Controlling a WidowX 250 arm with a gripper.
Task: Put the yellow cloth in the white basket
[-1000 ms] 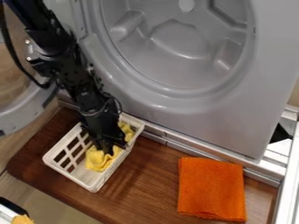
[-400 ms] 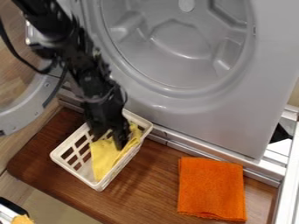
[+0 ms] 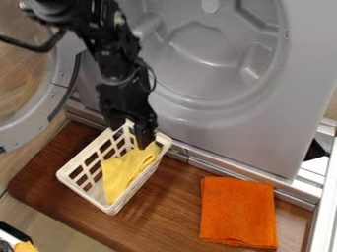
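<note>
Grey machine front (image 3: 263, 133), with a round opening, above the worktop (image 3: 164, 202); a metal rail (image 3: 230, 166) borders the worktop's far edge. The machine's round door (image 3: 26, 133) stands open at the left. The black arm (image 3: 115, 59) enters from the upper left and passes in front of the machine. The white basket (image 3: 84, 193) lies diagonally, its upper-right end near the rail and its lowest corner nearer the worktop's front edge; brown wood separates it from the orange cloth (image 3: 238, 211), folded flat at the right. The yellow cloth (image 3: 125, 172) lies inside the basket, bunched toward the upper-right end, one peak rising. The end effector (image 3: 129, 134) hangs over that end, its fingers spread apart, with basket lattice visible between them. The peak meets one finger; whether it clings there cannot be told.
</note>
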